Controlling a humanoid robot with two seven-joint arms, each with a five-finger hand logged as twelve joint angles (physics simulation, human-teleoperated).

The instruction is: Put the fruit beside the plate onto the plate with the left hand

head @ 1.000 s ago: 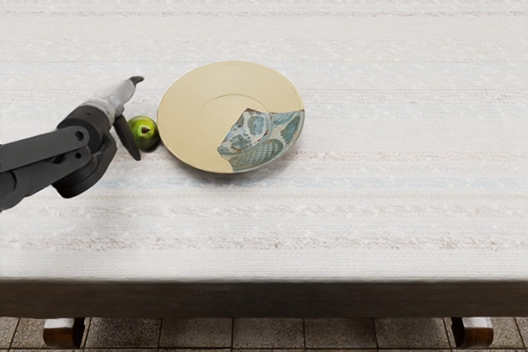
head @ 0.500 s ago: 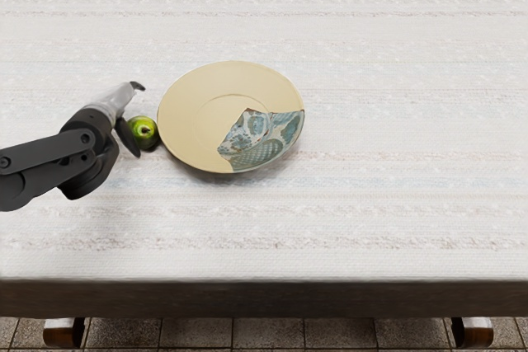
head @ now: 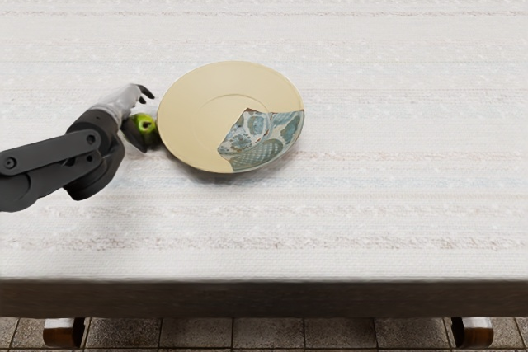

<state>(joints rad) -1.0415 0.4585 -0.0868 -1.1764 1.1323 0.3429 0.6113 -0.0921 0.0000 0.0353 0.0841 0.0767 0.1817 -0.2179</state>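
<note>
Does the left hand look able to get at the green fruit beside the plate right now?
Probably yes. The left hand is right at the green fruit, covering part of its left side, with nothing between them. The plate sits close on the fruit's right, so room there looks tight.

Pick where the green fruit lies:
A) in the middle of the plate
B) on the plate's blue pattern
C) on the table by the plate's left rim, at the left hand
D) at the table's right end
C: the green fruit sits on the table beside the left rim of the plate, with the left hand at it.
</note>
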